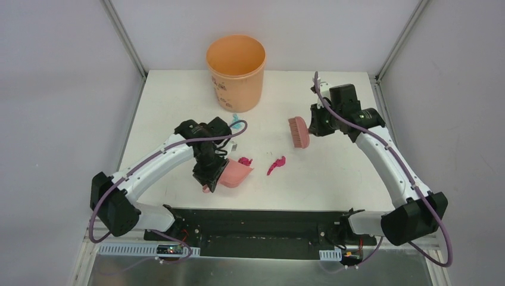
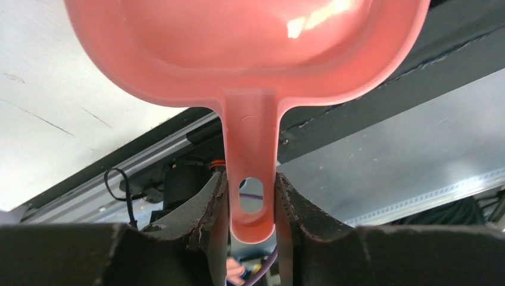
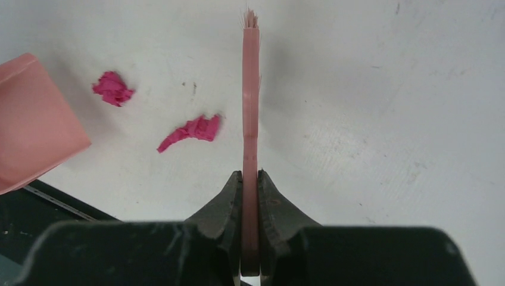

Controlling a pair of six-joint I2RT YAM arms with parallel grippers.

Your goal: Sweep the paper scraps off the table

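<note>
Two magenta paper scraps lie mid-table: one (image 1: 245, 161) at the lip of the pink dustpan (image 1: 234, 175), one elongated (image 1: 276, 164) to its right. They also show in the right wrist view, the wad (image 3: 112, 89) and the strip (image 3: 192, 131). A teal scrap (image 1: 236, 118) lies by the left arm's wrist. My left gripper (image 1: 209, 179) is shut on the dustpan's handle (image 2: 251, 179). My right gripper (image 1: 314, 122) is shut on the pink hand brush (image 1: 298, 131), held above the table right of the scraps; the brush (image 3: 251, 101) is seen edge-on.
An orange bucket (image 1: 236, 71) stands at the back middle of the white table (image 1: 333, 179). Grey walls and metal posts frame the table. A black rail runs along the near edge (image 1: 262, 223).
</note>
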